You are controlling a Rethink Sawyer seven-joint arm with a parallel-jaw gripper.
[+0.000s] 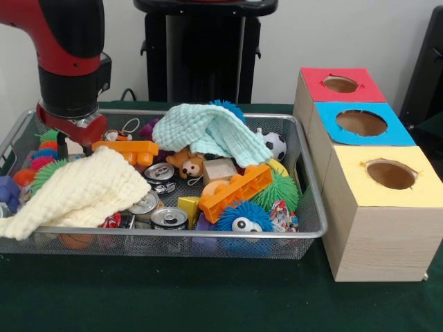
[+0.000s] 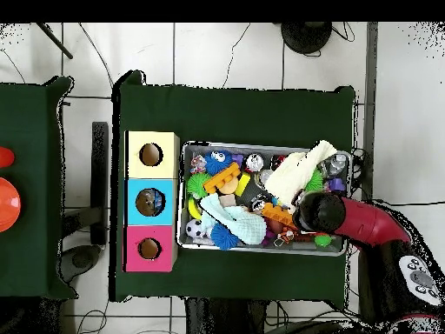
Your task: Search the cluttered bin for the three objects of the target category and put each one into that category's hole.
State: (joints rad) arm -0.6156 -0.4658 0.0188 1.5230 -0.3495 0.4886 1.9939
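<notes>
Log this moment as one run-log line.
arm: low over bin's end farthest from boxes | gripper: fingers hidden | holes: red, blue, yellow

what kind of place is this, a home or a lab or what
Most likely a robotics lab or test room: a red robot arm reaches into a wire bin of toys beside three sorting boxes, on a green-covered table over a tiled floor with loose cables.

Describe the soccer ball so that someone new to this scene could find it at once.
Start at the wire bin and go to its back corner nearest the red box. The soccer ball sits there, just past the mint cloth. It is the only smooth white ball with black patches; the balls near it are spiky.
</notes>
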